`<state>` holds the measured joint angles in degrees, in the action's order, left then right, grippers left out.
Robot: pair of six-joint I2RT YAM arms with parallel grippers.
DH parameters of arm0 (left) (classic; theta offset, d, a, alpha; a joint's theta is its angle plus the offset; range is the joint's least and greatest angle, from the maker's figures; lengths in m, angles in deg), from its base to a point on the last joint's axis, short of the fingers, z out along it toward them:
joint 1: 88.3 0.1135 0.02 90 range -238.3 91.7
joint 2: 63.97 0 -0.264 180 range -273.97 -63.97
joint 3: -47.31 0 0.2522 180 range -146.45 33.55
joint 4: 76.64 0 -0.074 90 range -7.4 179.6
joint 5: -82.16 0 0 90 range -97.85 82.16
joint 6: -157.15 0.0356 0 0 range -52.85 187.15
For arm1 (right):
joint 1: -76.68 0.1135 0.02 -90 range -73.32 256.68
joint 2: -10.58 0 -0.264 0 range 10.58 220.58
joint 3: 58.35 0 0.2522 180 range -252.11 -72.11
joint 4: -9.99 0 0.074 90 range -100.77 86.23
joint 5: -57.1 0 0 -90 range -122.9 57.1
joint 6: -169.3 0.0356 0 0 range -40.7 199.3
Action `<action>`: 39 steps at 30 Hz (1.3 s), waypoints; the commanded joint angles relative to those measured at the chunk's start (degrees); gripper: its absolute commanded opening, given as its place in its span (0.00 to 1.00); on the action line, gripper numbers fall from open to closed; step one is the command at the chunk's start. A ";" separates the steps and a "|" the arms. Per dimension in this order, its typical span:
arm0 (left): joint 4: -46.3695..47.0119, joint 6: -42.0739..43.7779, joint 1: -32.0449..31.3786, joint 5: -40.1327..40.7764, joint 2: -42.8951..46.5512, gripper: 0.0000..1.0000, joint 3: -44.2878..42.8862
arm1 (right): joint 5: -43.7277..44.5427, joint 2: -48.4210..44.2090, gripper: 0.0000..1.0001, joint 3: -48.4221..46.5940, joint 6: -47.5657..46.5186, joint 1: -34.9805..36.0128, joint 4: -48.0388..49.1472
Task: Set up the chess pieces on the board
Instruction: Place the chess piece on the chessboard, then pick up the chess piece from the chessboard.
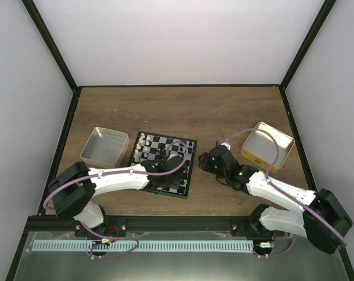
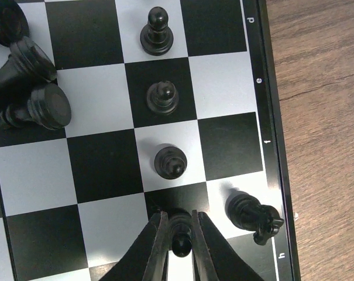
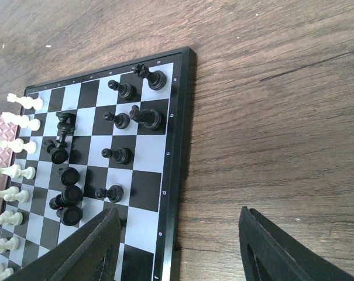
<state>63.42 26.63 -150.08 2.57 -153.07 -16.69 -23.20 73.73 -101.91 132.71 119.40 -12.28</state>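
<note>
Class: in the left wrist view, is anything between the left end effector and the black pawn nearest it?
Nothing visible. The black pawn already sits between the fingers of the left end effector. The black knight stands apart on the neighbouring square, toward the edge of the board.

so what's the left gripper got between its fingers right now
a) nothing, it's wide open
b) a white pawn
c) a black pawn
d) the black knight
c: in the left wrist view the left gripper has its two fingers closed on either side of a small black pawn, standing on the board in line with three other black pawns.
</note>
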 commanded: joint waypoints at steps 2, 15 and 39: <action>0.76 -1.04 -0.22 0.82 -1.24 0.15 -1.09 | 1.82 -0.46 0.57 -0.61 -0.35 -0.36 -0.10; -2.62 -1.55 0.05 3.38 2.91 0.27 -4.29 | 1.73 -0.58 0.57 -0.52 -0.36 -0.36 0.16; 5.81 -8.24 20.94 7.49 15.01 0.37 3.13 | -19.11 22.36 0.49 -21.76 -24.85 1.44 1.10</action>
<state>66.16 20.43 -130.87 8.45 -142.88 -15.57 -37.32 89.95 -116.12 114.87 119.49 -8.78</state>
